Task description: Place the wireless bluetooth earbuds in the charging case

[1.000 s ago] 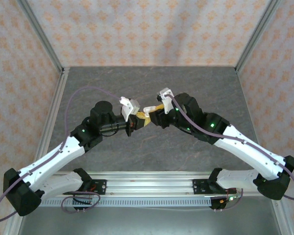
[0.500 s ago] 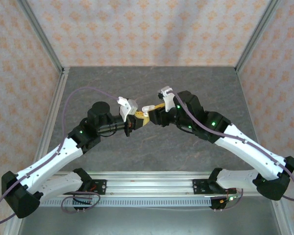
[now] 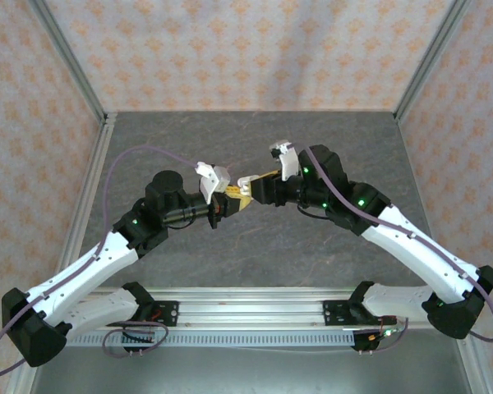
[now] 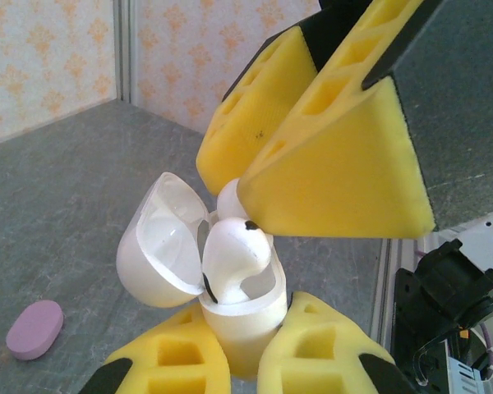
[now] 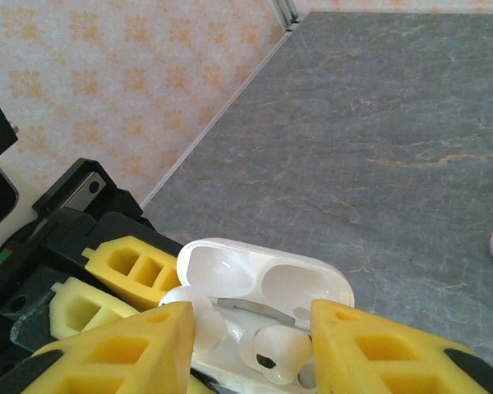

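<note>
Seating step, we reckon: the left gripper (image 4: 242, 332) is clamped on the base of the open white case (image 5: 263, 275), held up off the surface (image 5: 378, 123) btw the two arms. Two white buds (image 4: 234, 258) are in its wells, the nearer one looking proud, i.e. not fully down. The right gripper (image 5: 251, 316) hangs right over them, jaws partly spread astride both buds w/o clearly pinching either. Next calls for a gentle push on the proud bud, then backing off so the lid can shut.
</note>
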`<state>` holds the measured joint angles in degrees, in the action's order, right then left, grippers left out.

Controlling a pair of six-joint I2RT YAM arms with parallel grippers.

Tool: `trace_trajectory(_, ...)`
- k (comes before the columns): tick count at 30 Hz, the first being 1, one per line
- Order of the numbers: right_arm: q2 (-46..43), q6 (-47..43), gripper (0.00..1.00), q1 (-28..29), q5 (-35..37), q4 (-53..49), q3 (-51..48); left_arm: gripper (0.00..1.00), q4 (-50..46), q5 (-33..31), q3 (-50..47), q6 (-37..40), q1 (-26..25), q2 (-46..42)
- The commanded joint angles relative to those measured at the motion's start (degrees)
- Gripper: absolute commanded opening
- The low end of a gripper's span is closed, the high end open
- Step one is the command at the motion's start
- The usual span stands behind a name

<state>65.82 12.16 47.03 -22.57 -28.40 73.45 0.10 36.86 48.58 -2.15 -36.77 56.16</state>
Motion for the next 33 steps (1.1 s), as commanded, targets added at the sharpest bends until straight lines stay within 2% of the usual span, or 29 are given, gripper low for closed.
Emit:
trace_trajectory(1,-0.4,1.5,0.41,0.5,-4.6,1.6,-0.4,0.0,4.7,-1.1,0.2,-0.2,-0.4,-0.5)
trace_trajectory(19,-0.3,2.0,0.4,0.3,-4.9,2.1,-2.0,0.0,4.5,-1.2,0.2,-0.3,-0.4,-1.3)
trace_trajectory(33,-2.3,6.1,0.47,-1.4,-7.4,5.1,-3.4,0.0,5.3,-1.3,-0.7,-0.5,-0.4,-2.2)
